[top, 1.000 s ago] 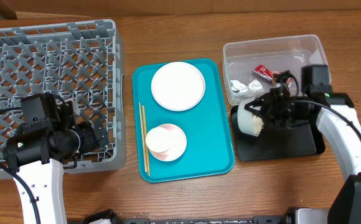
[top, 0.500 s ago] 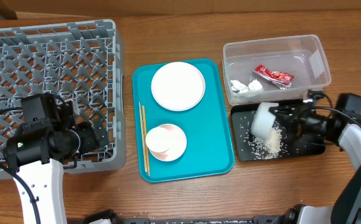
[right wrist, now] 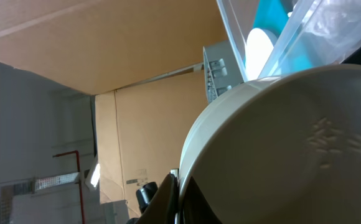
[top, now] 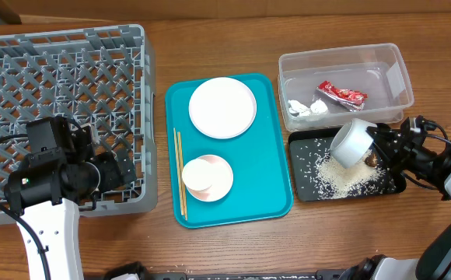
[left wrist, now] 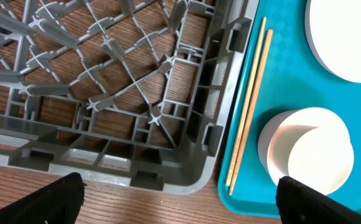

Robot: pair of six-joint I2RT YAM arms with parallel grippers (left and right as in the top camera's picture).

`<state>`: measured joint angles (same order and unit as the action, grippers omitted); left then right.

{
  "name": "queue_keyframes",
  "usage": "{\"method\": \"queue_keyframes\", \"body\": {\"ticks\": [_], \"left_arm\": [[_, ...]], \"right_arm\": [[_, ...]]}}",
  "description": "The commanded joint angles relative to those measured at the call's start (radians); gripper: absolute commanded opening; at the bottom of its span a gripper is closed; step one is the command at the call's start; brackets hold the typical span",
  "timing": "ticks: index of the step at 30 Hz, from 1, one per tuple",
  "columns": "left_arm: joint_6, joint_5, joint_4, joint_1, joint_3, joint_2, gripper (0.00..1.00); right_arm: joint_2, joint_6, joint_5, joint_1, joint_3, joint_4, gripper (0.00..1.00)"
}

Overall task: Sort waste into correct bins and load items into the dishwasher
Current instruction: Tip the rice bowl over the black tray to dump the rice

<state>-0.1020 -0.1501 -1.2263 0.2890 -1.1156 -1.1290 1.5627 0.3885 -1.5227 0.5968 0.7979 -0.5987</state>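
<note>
At 3 o'clock: right tool (top: 375, 152) pinches tipped white cup (top: 351, 142) over shallow black tray (top: 304, 189), loose white rice (top: 342, 178) inside; left tool (left wrist: 180, 198) spread.

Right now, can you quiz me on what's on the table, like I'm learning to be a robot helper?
1. True or false: the wrapper lies in the tub.
2. Fill in: the right gripper holds a ___ tipped over the black tray.
3. Where do the chopsticks lie? A) in the rack B) on the teal tray C) in the tub

Key: 1 true; 2 white cup; 3 B.
</note>
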Motion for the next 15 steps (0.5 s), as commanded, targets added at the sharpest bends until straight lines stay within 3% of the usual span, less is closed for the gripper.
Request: {"method": "queue_keyframes", "body": {"ticks": [1,15], "left_arm": [[0.001,-0.008,0.003,0.005,-0.016,0.003,1.0],[0.001,-0.008,0.003,0.005,-0.016,0.003,1.0]], "right_arm": [[-0.001,0.01,-0.047,0.006,0.0,0.003,0.04],[-0.001,0.0,-0.047,0.005,0.0,0.004,0.04]]}}
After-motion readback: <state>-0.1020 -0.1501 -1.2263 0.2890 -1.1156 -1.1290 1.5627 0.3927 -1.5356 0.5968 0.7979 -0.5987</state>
